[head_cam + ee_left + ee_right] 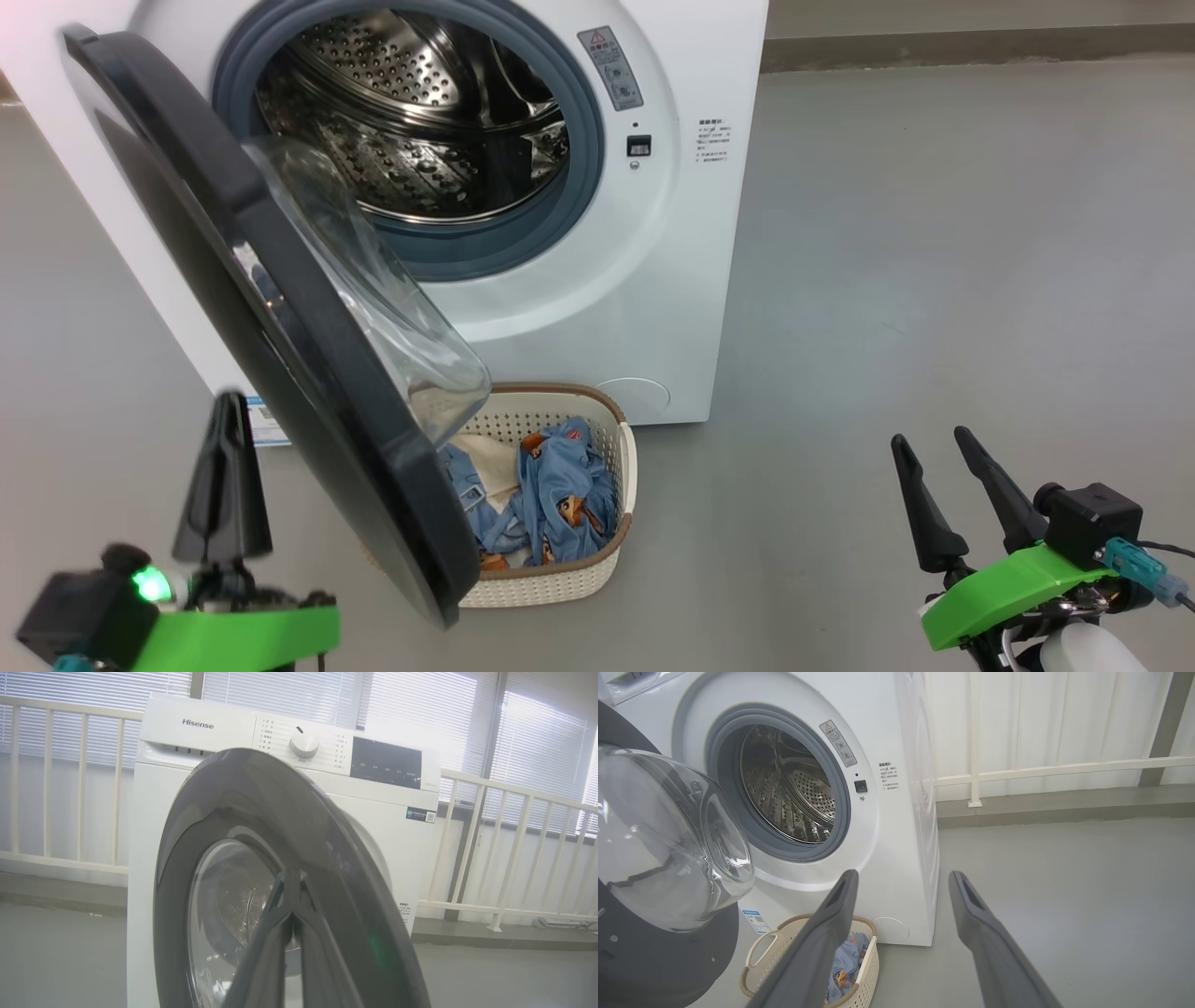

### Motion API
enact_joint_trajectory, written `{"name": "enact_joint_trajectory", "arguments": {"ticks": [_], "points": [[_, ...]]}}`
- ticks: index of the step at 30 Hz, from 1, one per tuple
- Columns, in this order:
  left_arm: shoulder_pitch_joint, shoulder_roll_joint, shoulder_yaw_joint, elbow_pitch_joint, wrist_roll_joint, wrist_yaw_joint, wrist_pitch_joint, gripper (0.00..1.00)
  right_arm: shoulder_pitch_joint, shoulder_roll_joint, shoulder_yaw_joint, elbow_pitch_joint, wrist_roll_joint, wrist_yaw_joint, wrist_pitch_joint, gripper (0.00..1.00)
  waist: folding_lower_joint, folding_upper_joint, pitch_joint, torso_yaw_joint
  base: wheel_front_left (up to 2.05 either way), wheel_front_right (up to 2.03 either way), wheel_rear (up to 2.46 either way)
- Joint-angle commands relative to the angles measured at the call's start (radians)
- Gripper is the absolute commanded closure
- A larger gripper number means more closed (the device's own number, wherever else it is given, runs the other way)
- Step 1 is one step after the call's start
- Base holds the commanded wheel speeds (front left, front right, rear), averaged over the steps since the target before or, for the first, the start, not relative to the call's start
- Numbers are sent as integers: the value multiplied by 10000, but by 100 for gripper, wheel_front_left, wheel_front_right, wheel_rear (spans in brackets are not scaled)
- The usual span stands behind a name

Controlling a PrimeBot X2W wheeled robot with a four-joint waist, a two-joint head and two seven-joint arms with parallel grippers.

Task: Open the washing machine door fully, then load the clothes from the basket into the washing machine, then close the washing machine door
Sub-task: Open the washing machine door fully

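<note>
The washing machine door stands beside the left gripper, perhaps touching.

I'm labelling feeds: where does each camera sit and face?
Head view: head, looking down at boxy white washing machine, black-rimmed round glass door, cream perforated plastic basket; left gripper, right gripper below.
Left wrist view: left wrist, facing the door's outer side; own shut fingers.
Right wrist view: right wrist, facing the drum mouth; own open fingers.
Shared: head and right wrist show the basket.
</note>
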Motion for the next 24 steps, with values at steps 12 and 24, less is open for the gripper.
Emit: {"name": "enact_joint_trajectory", "arguments": {"ticks": [12,24], "points": [[-579,85,-1521,-2722,-22,-51,80,100,-265,-51,278,-187,65,58,-120,0,0,0,101,-120,0,0,0],[-75,70,-2935,-1366,-481,-51,1093,100,-363,21,438,-157,69,58,-120,0,0,0,228,-344,0,0,0]]}}
